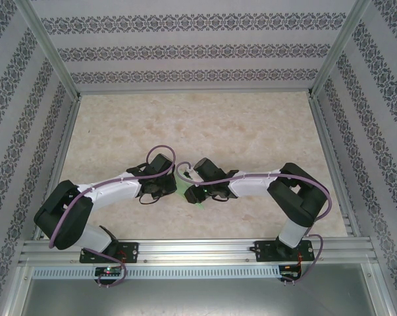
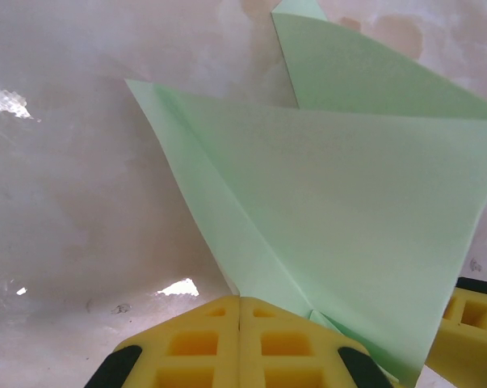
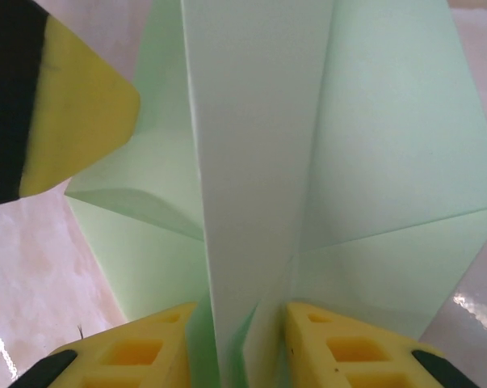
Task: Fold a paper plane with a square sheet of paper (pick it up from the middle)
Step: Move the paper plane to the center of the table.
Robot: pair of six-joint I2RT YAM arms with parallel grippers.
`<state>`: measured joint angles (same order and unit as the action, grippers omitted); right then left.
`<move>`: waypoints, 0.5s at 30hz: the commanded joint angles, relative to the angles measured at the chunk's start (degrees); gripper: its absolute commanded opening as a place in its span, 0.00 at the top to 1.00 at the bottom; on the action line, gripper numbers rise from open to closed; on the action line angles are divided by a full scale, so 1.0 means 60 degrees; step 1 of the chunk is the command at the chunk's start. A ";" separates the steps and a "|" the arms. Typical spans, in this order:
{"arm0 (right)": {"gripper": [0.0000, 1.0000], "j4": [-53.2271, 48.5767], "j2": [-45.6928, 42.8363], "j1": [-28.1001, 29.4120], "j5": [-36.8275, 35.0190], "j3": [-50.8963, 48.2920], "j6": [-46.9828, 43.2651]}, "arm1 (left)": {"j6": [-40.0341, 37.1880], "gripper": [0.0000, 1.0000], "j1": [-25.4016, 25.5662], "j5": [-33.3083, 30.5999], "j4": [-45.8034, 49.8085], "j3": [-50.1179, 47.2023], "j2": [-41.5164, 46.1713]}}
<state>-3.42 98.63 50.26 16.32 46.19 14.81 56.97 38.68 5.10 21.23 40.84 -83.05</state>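
Note:
The square sheet of paper (image 2: 348,210) is pale green and creased into pointed, slanting flaps, raised off the table. My left gripper (image 2: 240,301) is shut, its yellow fingers pressed together on the paper's lower edge at a crease. In the right wrist view an upright fold of the paper (image 3: 259,121) stands between the jaws of my right gripper (image 3: 239,311), which are apart on either side of it. A left fingertip (image 3: 73,113) shows at the top left there. From above, both grippers meet mid-table, left gripper (image 1: 173,187) and right gripper (image 1: 190,187), with a bit of green paper (image 1: 199,202) beneath.
The marbled beige table (image 1: 251,131) is boxed in by patterned walls at the left, back and right. An aluminium rail (image 1: 198,250) with both arm bases runs along the near edge. Purple cables loop over both arms.

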 commanded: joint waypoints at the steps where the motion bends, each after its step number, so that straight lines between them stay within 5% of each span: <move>1: 0.68 -0.0052 0.0210 0.0163 -0.0082 0.0174 -0.0227 | -0.0073 1.00 -0.0074 0.0045 -0.0111 -0.0038 0.0117; 15: 0.85 -0.0407 0.0209 0.0237 -0.0298 0.0305 -0.0269 | -0.0051 1.00 -0.0073 0.0028 -0.0162 -0.0131 0.0226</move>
<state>-4.16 99.22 51.03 15.59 46.76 13.76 56.97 38.68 5.08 21.23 40.82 -83.05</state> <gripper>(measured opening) 0.157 0.061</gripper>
